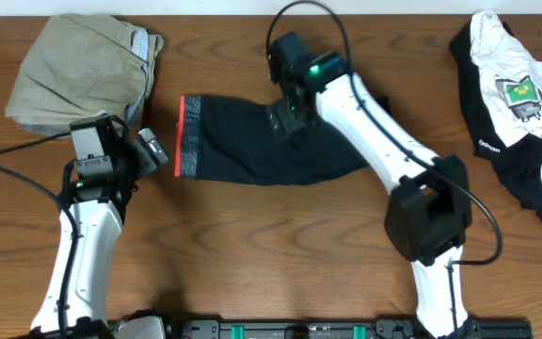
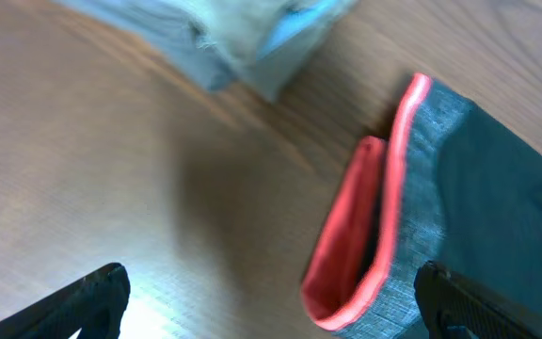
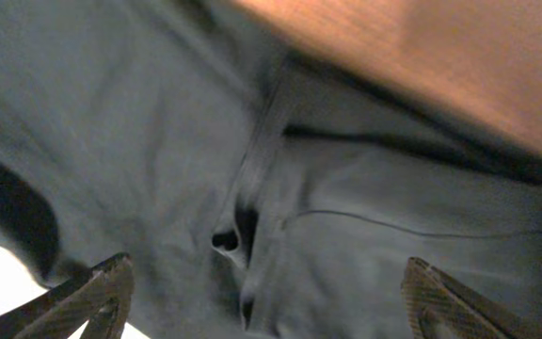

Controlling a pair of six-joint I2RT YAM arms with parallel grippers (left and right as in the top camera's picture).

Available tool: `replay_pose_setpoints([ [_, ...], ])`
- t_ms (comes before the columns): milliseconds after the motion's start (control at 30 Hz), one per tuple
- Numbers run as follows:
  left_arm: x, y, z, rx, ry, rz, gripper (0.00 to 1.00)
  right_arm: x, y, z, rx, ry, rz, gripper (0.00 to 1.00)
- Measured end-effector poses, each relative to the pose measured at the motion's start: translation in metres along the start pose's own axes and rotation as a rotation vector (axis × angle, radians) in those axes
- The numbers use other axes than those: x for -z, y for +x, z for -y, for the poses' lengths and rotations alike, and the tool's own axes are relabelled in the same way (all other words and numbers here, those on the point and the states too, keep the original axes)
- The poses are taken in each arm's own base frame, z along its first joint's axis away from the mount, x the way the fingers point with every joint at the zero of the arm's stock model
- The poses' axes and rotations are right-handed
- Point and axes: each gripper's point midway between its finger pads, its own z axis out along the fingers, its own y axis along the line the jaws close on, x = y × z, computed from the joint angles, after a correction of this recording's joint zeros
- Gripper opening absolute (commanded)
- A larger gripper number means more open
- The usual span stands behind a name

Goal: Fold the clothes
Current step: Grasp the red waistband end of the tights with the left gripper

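Seen from above, your black pants (image 1: pixel 252 141) lie folded into a short, wide bundle on the far half of the wooden table (image 1: pixel 280 254). The grey-and-red waistband (image 1: pixel 190 137) is at the bundle's left end.

Your right gripper (image 1: pixel 286 115) sits over the far edge of the pants, near the middle. Its wrist camera shows both fingers (image 3: pixel 92 297) spread wide, with only rumpled dark fabric and a seam below them. Nothing is pinched, so it is released.

Your left gripper (image 1: pixel 154 151) hovers just left of the waistband, also spread wide and holding nothing. Its wrist camera shows the red inner lining of the waistband curling up off the table between the fingertips.

A pile of khaki trousers (image 1: pixel 78 71) lies at the far left corner, just beyond the left arm. A white-and-black shirt (image 1: pixel 511 104) lies crumpled at the far right, well apart from the pants.
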Motion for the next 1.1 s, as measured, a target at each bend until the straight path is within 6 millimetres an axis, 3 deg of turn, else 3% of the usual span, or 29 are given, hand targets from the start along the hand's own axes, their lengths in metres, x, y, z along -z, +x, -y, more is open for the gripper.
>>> replay_pose_setpoints([
  [233,-0.026,0.016,0.029,-0.119,0.113,-0.303,0.99,0.066,-0.016,0.045,-0.075,0.029,0.096,0.91],
  [333,-0.039,0.014,0.039,-0.173,0.134,-0.413,0.99,0.083,-0.012,0.067,-0.112,0.047,0.106,0.91],
  [467,-0.06,0.0,0.06,-0.249,0.178,-0.429,0.99,0.087,-0.002,0.082,-0.14,0.065,0.074,0.91],
  [600,-0.073,0.003,0.071,-0.31,0.21,-0.439,0.99,0.087,0.005,0.087,-0.148,0.069,0.047,0.91],
  [867,-0.103,0.037,0.065,-0.382,0.212,-0.548,1.0,0.087,0.006,0.089,-0.151,0.07,0.042,0.91],
  [1100,-0.106,0.042,0.064,-0.491,0.232,-0.552,0.97,0.087,0.005,0.089,-0.152,0.07,0.047,0.91],
])
